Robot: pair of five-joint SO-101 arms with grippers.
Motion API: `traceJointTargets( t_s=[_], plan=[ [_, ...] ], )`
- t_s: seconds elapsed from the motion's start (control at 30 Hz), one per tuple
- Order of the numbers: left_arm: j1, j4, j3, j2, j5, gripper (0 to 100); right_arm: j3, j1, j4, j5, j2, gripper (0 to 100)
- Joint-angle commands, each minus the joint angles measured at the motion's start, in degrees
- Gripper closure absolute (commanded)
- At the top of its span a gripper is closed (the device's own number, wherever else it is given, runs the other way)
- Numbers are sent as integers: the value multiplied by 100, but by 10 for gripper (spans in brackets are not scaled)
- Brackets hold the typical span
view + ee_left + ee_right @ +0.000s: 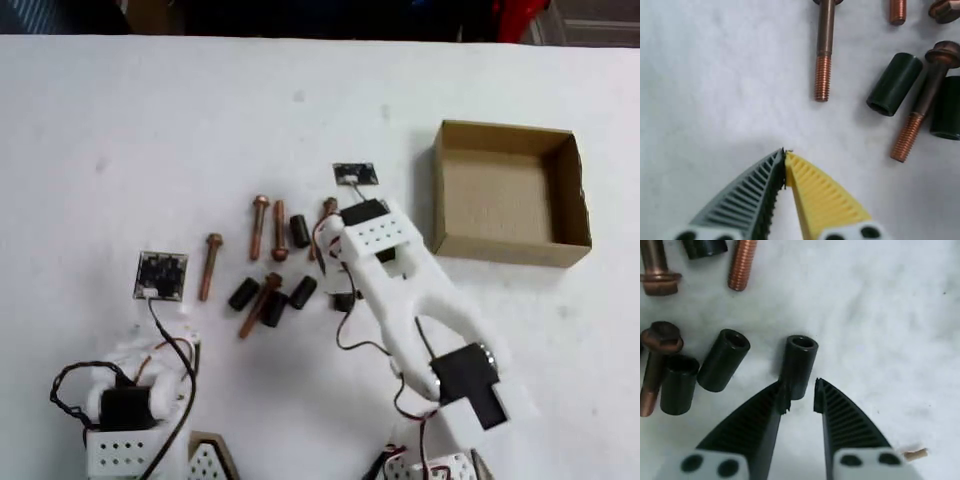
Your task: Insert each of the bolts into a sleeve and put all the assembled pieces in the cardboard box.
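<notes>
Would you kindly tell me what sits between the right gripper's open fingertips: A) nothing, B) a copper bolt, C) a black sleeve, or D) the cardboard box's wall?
C: in the right wrist view, the near end of a black sleeve lies between the open fingertips of the right gripper.

White table [150, 120], red object [520, 18] behind its far edge, small tan scrap [916, 454] on the surface

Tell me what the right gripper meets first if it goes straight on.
Probably the black sleeve right ahead; its near end sits between the fingertips of the open right gripper.
</notes>
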Motion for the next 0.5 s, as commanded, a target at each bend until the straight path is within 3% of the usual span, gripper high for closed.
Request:
traceJointTargets(
  t_s=[0.0,0.47],
  plan=[
    [57,-53,-9,-40,-44,976,-273,-31,-119,-246,57,925],
    [57,-53,-9,-40,-44,976,-264,48,-585,-290,1156,929]
  ],
)
